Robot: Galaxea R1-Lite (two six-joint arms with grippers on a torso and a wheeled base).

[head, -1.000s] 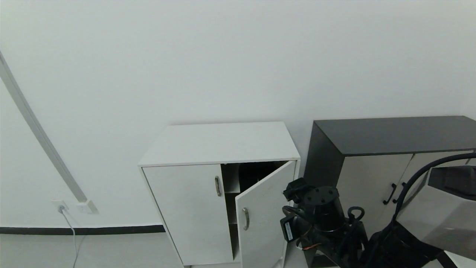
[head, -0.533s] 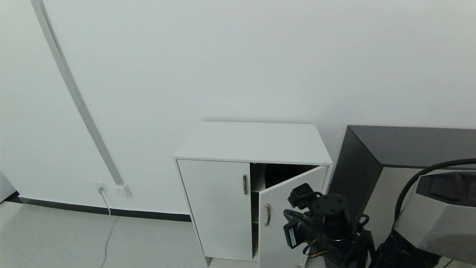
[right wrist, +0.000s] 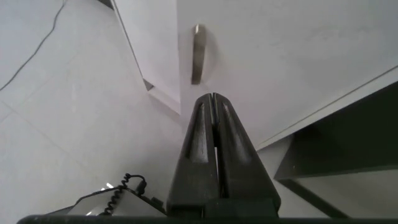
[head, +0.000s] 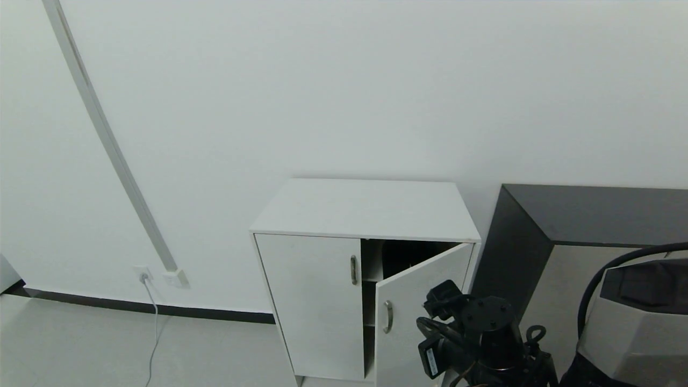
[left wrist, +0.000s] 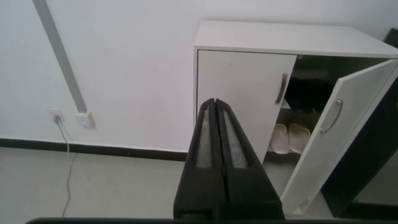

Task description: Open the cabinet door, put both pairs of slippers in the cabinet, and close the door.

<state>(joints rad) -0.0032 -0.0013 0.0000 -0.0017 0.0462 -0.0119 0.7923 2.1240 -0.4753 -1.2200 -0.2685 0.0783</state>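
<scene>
Only the camera is shifted; the door (head: 403,301) is left half open as before, pale slippers (left wrist: 290,137) shelved inside the cabinet (head: 365,209). The left claw (left wrist: 215,106) and right claw (right wrist: 213,99) are pressed shut, empty, so closing is judged pending.

- The cabinet (head: 365,209) is white board, smooth and matt like laminate; its open door (head: 416,301) has the same finish.
- The door handle (head: 388,316), and the closed door's handle (head: 353,270) at its 10 o'clock, are brushed metal with a dull sheen.
- The dark cabinet (head: 596,209), at 3 o'clock from the white one, has a smooth, matt black top.
- The left gripper (left wrist: 216,106) and right gripper (right wrist: 214,99) are matt black, with grey, finely grained pads (left wrist: 205,146).
- The slippers (left wrist: 290,137) are pale; their material cannot be told.
- The floor (head: 80,344) is pale and smooth with a faint sheen.
</scene>
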